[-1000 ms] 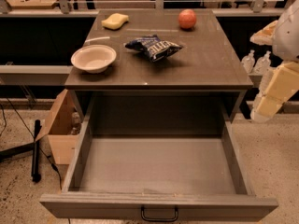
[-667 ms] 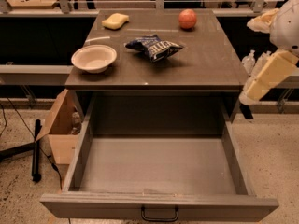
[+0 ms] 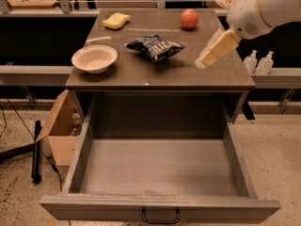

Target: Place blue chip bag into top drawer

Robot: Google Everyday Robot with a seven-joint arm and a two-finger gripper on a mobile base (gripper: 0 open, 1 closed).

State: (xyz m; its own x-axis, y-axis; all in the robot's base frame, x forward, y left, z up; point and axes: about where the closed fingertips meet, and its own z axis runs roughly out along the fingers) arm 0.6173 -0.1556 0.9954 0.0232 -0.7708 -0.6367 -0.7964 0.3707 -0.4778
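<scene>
While gripper (image 3: 205, 59) hovers near blue chip bag (image 3: 153, 47), lettering (image 3: 159, 45) perhaps unreadable

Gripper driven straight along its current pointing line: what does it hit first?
Likely bare tabletop just right of the blue chip bag. The gripper angles down-left over the table's right side; depth is unclear, so possibly the bag itself.

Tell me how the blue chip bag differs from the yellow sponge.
The blue chip bag is dark blue with white lettering; the yellow sponge is plain pale yellow. The bag is crumpled and irregular; the sponge is a smooth rounded block. The bag lies mid-table, nearer the gripper hovering over the table's right side; the sponge sits back left. Both rest on the tabletop, not in the top drawer.
</scene>
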